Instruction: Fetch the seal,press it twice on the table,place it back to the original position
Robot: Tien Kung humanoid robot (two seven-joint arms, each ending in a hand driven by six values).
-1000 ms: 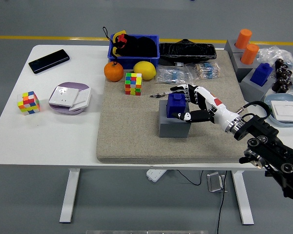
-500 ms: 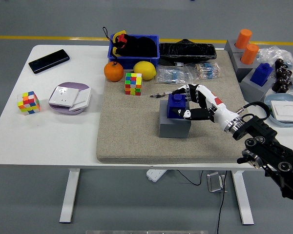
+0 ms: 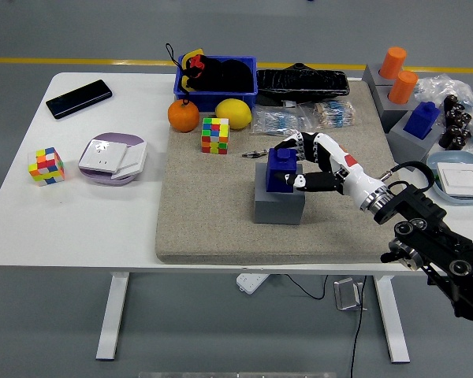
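Note:
A blue seal (image 3: 281, 167) stands upright in a grey block base (image 3: 278, 203) in the middle of the beige mat (image 3: 213, 220). My right hand (image 3: 298, 163) comes in from the lower right, its white and black fingers (image 3: 309, 146) curled around the seal's blue top, thumb at the front. The seal's lower part still sits in the base. My left arm is out of sight.
Behind the hand lie a small metal tool (image 3: 259, 153), packets (image 3: 284, 120) and a colour cube (image 3: 215, 135). An orange (image 3: 184, 116), lemon (image 3: 233, 113) and blue bin (image 3: 217, 77) stand further back. Another blue seal (image 3: 422, 120) and orange seals (image 3: 396, 72) sit at right.
My right hand has closed in on the seal and shifted slightly left and back; the seal and its grey base have slid a little left with it.

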